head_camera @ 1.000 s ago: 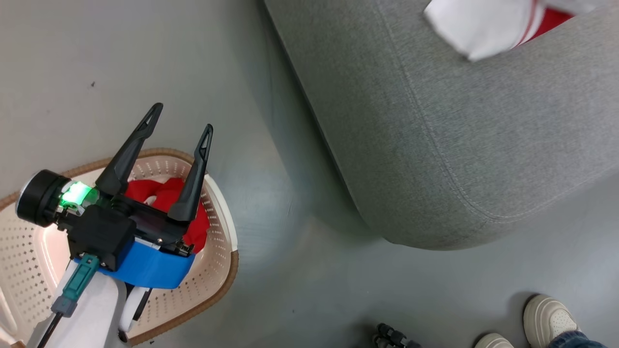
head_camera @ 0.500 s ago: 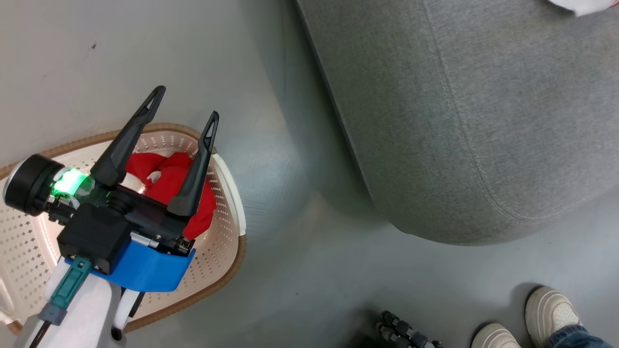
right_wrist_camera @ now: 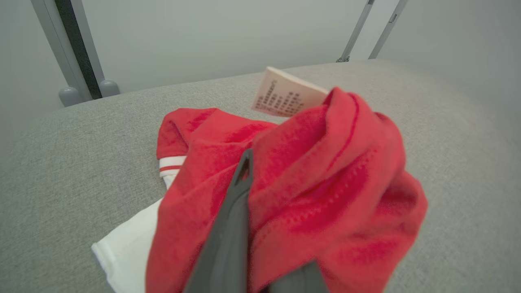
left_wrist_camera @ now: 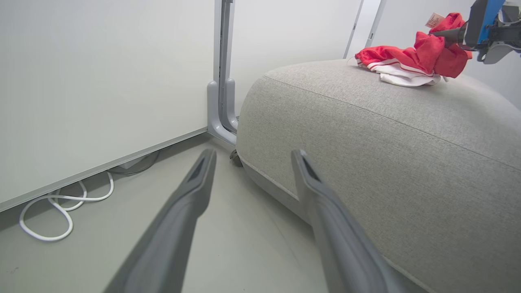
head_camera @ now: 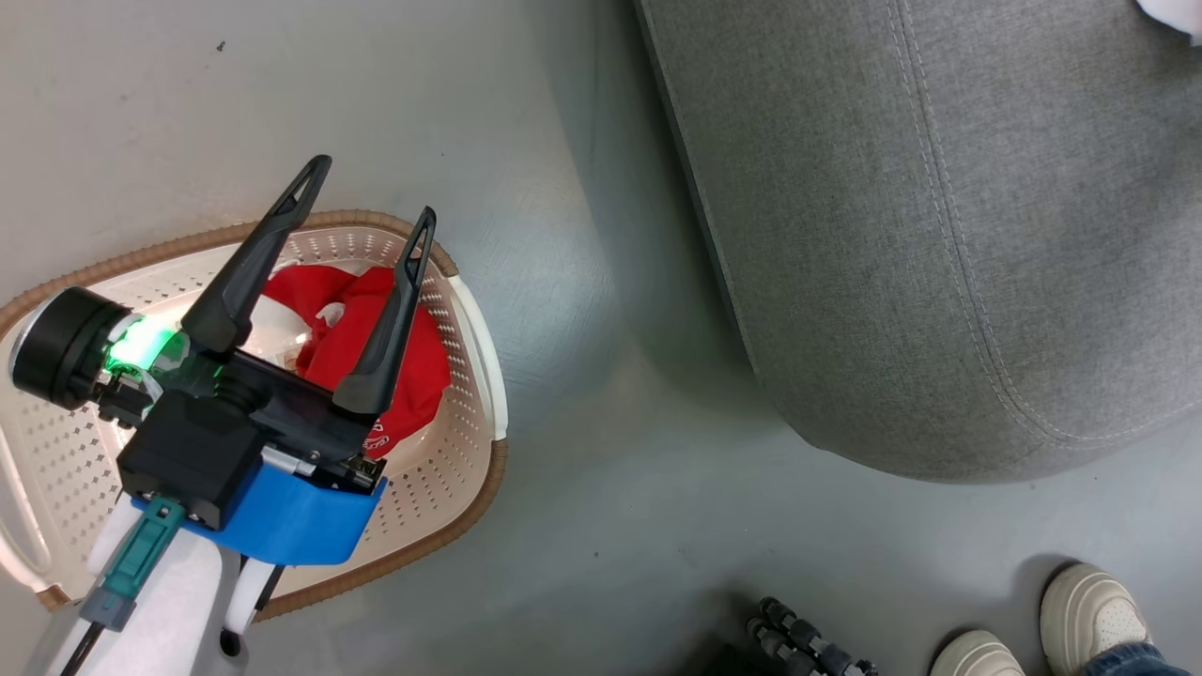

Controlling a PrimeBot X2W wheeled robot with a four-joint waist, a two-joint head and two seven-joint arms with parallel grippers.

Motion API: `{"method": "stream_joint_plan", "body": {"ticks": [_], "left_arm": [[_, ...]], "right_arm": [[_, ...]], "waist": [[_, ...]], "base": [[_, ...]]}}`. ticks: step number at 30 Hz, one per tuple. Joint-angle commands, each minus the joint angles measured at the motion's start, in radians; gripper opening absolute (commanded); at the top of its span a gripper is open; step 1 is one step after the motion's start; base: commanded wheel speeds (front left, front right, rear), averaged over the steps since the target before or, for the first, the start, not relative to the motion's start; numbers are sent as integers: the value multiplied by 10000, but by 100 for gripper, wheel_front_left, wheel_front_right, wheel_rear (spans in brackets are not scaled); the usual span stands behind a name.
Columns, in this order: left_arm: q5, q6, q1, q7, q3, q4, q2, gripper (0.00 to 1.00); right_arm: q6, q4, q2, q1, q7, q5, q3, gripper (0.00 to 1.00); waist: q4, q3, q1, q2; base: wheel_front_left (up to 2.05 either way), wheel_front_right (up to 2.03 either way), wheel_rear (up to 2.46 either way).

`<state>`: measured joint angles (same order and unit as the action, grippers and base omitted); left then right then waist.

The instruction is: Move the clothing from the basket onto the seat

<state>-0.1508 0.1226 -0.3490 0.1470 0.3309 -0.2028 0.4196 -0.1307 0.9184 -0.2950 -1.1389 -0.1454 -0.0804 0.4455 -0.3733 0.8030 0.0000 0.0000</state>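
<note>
Right tool [left_wrist_camera: 444,34], clamped on a red garment [right_wrist_camera: 325,183], holds it on the seat [left_wrist_camera: 366,142] for release, while left tool [head_camera: 373,186], fingers apart, hovers over the basket [head_camera: 474,441], apparently to collect the second garment [head_camera: 413,376].

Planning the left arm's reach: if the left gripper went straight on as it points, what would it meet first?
Probably the seat, at its lower corner beside the grey wall post; depth is unclear, so the floor might come first.
</note>
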Motion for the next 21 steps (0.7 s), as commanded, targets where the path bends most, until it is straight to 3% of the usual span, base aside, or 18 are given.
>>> {"method": "stream_joint_plan", "body": {"ticks": [1, 21], "left_arm": [[5, -79, -144, 67, -2, -23, 17, 100], [-262, -156, -544, 848, 341, 1175, -567, 100]], "right_arm": [[-1, 97, -105, -136, -89, 120, -37, 100], [-1, 1182, -459, -224, -472, 662, 7, 100]], "waist": [[28, 2, 0, 0], [456, -952, 0, 0]], "base": [[0, 0, 0], [0, 0, 0]]}}
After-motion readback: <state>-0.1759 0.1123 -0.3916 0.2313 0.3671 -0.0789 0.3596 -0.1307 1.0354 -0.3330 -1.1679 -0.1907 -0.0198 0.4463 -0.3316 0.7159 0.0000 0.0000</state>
